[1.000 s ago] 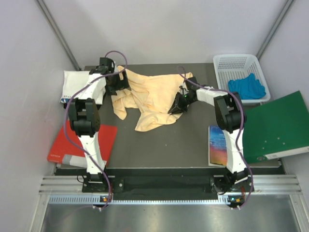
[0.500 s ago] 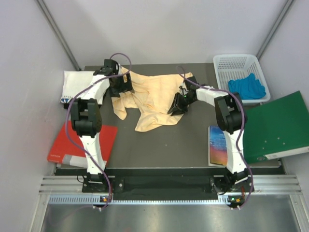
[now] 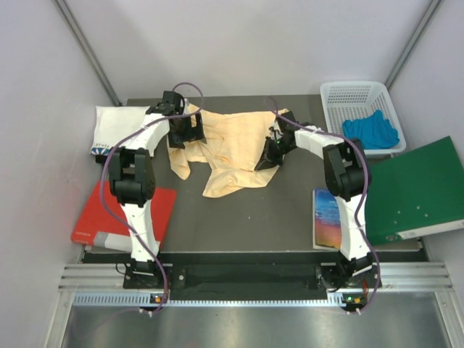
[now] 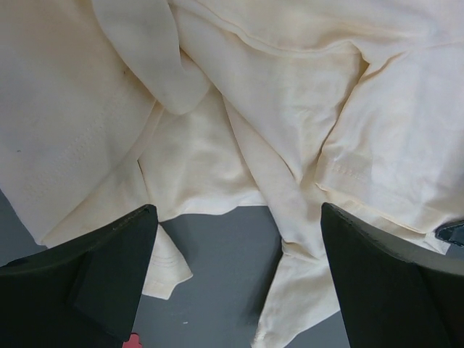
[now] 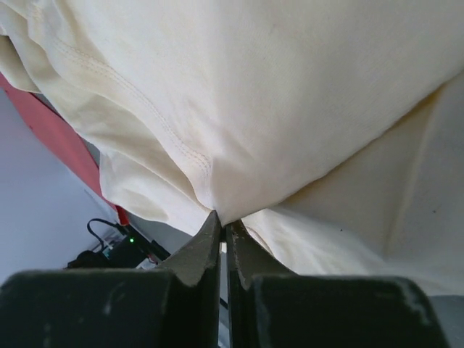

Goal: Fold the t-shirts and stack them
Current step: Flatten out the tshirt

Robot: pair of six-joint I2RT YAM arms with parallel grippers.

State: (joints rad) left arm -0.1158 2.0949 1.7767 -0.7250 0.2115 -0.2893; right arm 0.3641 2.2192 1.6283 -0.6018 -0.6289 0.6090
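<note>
The pale peach-yellow t-shirt [image 3: 230,148] lies crumpled on the dark table, toward the back. My left gripper [image 3: 190,130] is open and hangs over the shirt's left part; in the left wrist view its wide-apart jaws frame the shirt [image 4: 239,109] and bare table, holding nothing. My right gripper [image 3: 270,156] is shut on a fold of the shirt's right edge; the right wrist view shows the cloth [image 5: 290,94] pinched at the tips. The white t-shirt [image 3: 116,127], with a small dark-blue print, lies folded at the table's left back corner.
A white basket [image 3: 362,116] holding blue cloth stands at the back right. A green folder [image 3: 413,192] lies to the right, a colourful book [image 3: 326,217] by the right arm, and a red book [image 3: 119,214] at the left front.
My left gripper has moved right, from the shirt's left edge further over the cloth. My right gripper has stayed in place and has just closed on the shirt.
</note>
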